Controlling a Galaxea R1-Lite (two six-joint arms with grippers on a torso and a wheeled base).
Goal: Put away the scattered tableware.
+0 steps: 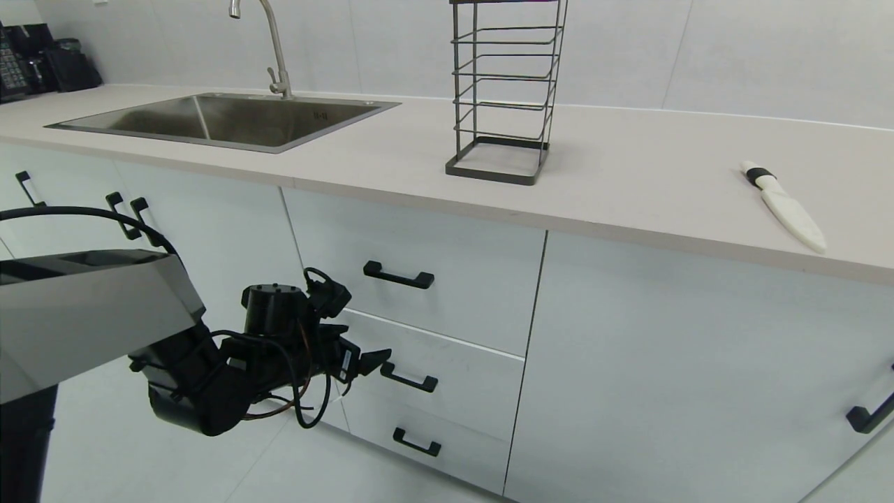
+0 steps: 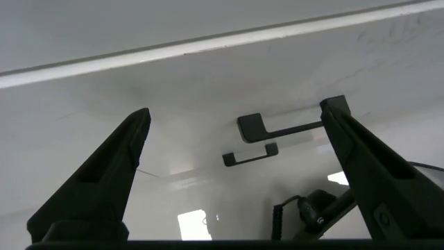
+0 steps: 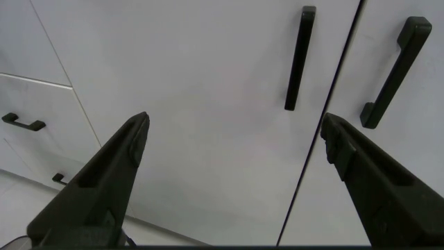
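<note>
A white knife point(image 1: 783, 207) with a black band on its handle lies on the beige countertop point(image 1: 628, 175), far right near the front edge. A black wire rack point(image 1: 504, 91) stands upright mid-counter, with nothing in it. My left gripper point(image 1: 370, 360) hangs low in front of the cabinet drawers, open, its tips just short of the middle drawer's black handle point(image 1: 409, 381). In the left wrist view, that gripper point(image 2: 237, 110) frames the handle point(image 2: 284, 129) between spread fingers. My right gripper point(image 3: 236, 119) is open, holds nothing and faces white cabinet doors.
A steel sink point(image 1: 223, 120) with a tall faucet point(image 1: 274, 49) sits at the counter's left. Three stacked drawers with black handles are below the counter. Two vertical door handles point(image 3: 300, 59) show ahead of the right gripper. Dark appliances point(image 1: 42, 63) stand far left.
</note>
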